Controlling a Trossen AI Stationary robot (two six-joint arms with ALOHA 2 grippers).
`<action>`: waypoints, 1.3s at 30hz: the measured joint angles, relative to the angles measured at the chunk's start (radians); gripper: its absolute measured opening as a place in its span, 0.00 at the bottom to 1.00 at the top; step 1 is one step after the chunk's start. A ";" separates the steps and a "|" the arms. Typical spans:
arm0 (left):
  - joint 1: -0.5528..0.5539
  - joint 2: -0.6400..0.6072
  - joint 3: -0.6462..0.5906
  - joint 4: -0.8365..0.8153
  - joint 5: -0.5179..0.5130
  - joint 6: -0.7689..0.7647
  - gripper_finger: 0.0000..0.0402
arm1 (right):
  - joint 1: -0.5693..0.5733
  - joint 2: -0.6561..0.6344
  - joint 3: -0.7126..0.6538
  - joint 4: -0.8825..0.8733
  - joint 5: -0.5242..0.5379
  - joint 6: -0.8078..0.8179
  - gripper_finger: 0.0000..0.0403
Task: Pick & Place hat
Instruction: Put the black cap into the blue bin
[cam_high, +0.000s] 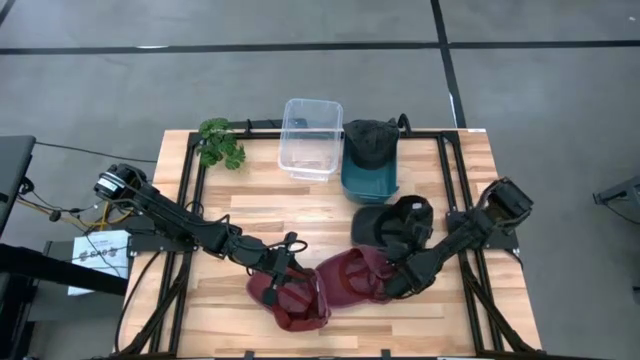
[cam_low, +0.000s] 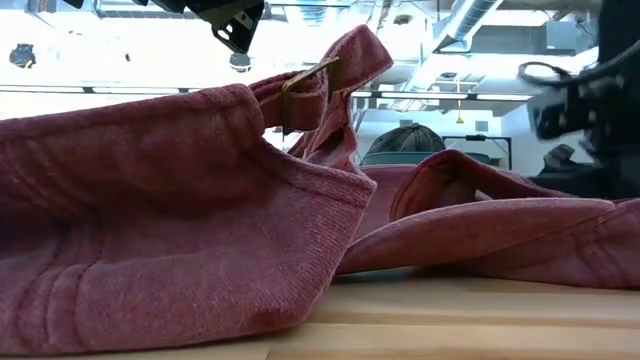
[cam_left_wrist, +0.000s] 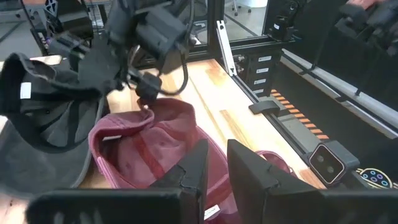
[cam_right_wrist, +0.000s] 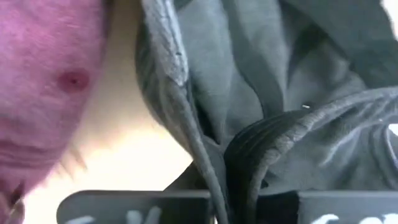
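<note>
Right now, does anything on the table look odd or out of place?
No. The right gripper sits beside the maroon hat, and its wrist view shows it shut on the dark grey hat.

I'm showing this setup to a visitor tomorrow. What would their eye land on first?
Probably the two red hats lying crumpled at the table's front middle, with the left gripper at one and the right gripper beside the other. Behind them lies a black cap, then a dark hat on a teal bin.
</note>
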 joint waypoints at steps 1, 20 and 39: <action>0.000 0.000 0.000 0.000 0.000 0.000 0.15 | 0.010 -0.018 0.005 -0.023 0.003 0.017 0.01; 0.000 0.000 0.000 0.000 0.000 0.000 0.15 | 0.146 -0.229 0.228 -0.310 0.193 0.228 0.00; 0.000 0.000 -0.001 0.053 0.000 0.000 0.15 | 0.082 -0.232 0.484 -0.385 0.391 0.162 0.00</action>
